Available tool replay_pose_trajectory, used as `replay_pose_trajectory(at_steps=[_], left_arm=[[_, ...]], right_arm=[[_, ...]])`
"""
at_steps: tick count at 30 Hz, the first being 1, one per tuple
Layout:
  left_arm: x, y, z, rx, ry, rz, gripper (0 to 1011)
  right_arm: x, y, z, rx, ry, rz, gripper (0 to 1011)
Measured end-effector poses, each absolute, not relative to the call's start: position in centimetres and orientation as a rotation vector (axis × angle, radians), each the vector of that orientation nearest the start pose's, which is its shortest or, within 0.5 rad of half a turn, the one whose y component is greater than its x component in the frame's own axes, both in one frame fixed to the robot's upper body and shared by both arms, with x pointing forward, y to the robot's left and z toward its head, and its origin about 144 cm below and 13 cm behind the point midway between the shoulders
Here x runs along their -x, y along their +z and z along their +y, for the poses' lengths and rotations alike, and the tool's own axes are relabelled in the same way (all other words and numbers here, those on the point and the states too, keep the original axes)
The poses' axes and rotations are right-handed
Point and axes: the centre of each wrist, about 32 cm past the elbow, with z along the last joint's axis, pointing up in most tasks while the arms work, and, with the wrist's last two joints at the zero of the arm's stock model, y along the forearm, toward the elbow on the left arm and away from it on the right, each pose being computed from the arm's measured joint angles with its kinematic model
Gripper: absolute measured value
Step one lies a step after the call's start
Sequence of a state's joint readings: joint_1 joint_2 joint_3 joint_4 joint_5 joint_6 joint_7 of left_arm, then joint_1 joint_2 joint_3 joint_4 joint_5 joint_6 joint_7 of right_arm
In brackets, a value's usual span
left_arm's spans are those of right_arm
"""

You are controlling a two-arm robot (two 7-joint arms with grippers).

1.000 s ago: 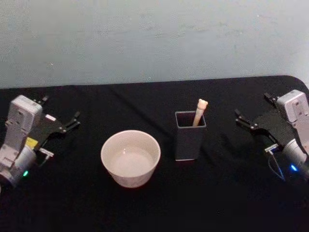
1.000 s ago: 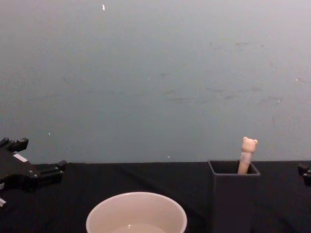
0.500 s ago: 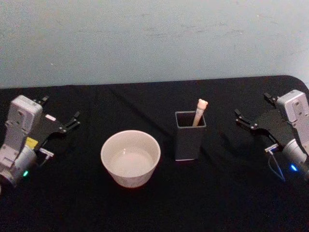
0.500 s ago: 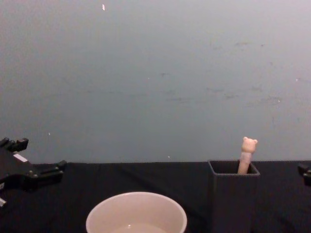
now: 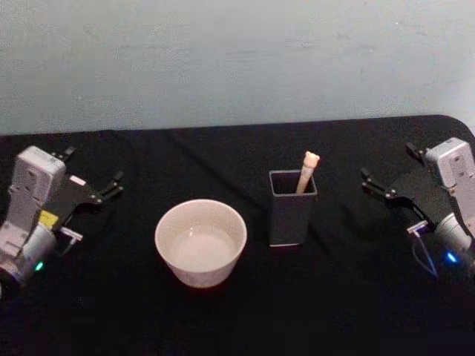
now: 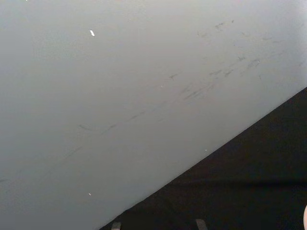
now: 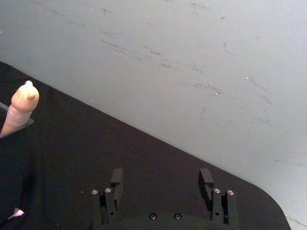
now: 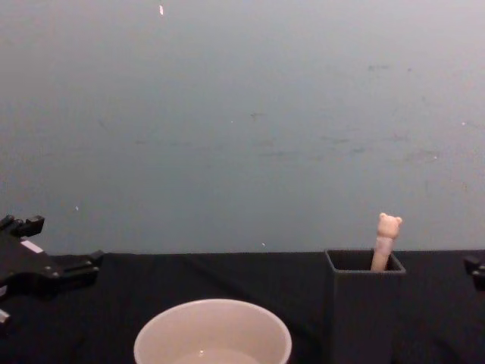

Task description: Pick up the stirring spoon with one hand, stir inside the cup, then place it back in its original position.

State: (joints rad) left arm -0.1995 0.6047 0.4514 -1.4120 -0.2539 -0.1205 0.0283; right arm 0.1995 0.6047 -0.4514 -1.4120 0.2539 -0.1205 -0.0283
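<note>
Stirring spoon (image 5: pixel 306 170) parked in the holder (image 5: pixel 291 219), a gripper waiting on either side.

The spoon stands in the dark grey square holder and leans toward its far right corner, with only the peach handle and tiny bear head showing above the rim. The cream cup (image 5: pixel 197 276) sits on the black counter (image 5: pixel 334 297) near the holder's left side, not touching it. The left gripper (image 5: pixel 93 169) is well to the left of the holder, beyond the cup, its fingers spread wide around nothing. The right gripper (image 5: pixel 387 161) is well to the right of the holder, its fingers (image 7: pixel 116 178) also wide apart and empty.
</note>
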Motion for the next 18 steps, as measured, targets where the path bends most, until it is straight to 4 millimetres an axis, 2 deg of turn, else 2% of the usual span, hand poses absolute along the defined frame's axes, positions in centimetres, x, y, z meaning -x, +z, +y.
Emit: replay_pose_trajectory(at_steps=[18], left_arm=[[-48.86, 113.98, 30.97, -0.305, 1.248, -0.285, 1001]], right_arm=[[-48.80, 114.09, -31.01, 0.296, -1.243, -0.281, 1002]])
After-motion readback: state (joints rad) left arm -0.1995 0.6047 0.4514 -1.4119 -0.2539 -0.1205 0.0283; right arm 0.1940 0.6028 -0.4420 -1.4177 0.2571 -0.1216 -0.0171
